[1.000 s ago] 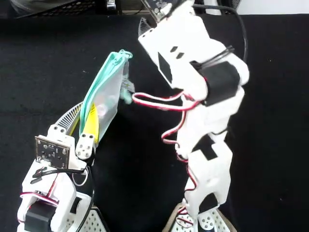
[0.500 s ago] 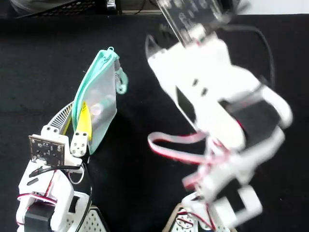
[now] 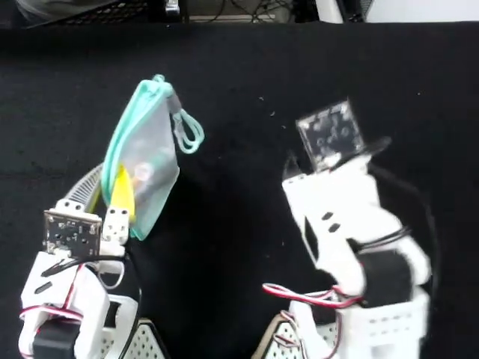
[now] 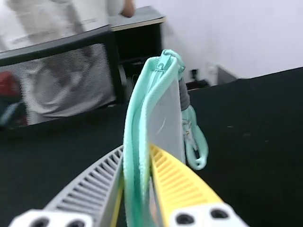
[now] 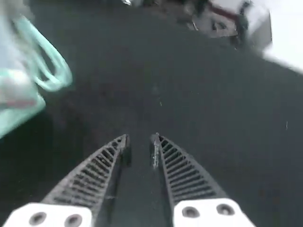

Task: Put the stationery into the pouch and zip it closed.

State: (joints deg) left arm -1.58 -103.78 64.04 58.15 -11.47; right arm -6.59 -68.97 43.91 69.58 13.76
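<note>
Pouch on the left side of the black table: mint-edged with a clear side, it is held up off the cloth and leans away from the left arm. The left gripper is clamped on its lower end, with the grey finger on one face and the yellow finger on the other. In the left wrist view the pouch rises upright from between those two fingers, mint zip edge toward the camera; whether the zip is fully drawn cannot be told. Small pale items show faintly through the clear side. A mint loop hangs from the upper end of the pouch, on the side toward the right arm, clear of the cloth.

Bare cloth lies between the pouch and the right arm. The right gripper is well apart from the pouch and points toward the far edge of the table. In its own wrist view the gripper has its fingertips a narrow gap apart with nothing between them, and the loop shows farther off.
</note>
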